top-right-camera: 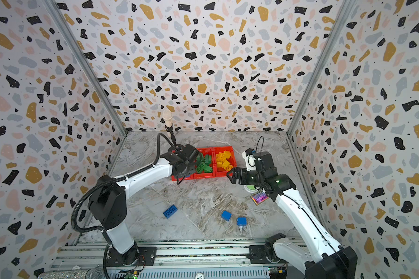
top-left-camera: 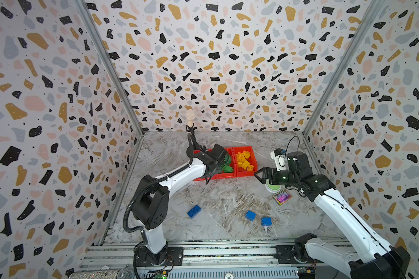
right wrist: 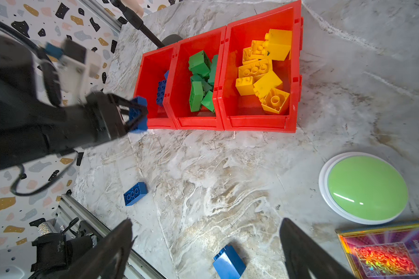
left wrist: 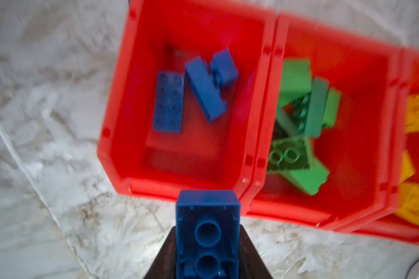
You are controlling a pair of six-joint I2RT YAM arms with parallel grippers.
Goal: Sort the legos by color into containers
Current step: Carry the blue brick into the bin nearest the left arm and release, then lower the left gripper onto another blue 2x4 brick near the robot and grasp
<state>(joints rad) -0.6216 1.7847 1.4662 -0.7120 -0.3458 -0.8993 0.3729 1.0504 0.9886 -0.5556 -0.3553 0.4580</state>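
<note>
At the front rim of the leftmost container (left wrist: pixel 155 190), the left tool (right wrist: pixel 134 114) is clamping a blue lego (left wrist: pixel 208 227) across its flat sides; the right tool (top-left-camera: pixel 258 174) is hanging open. Three blue legos (top-left-camera: pixel 194 211) are lying on the desk (top-left-camera: pixel 228 200), seemingly light, rigid, slick: grip parallel walls.

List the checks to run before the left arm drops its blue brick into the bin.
1. left gripper shut on held blue brick: ok.
2. Brick above the inside of the blue bin: not ok, it hangs by the front rim.
3. That bin holds only blue bricks: ok.
4. right gripper clear of that bin: ok, open beside yellow bin.
5. loose bricks all sorted: not ok, three blue ones lie outside.
</note>
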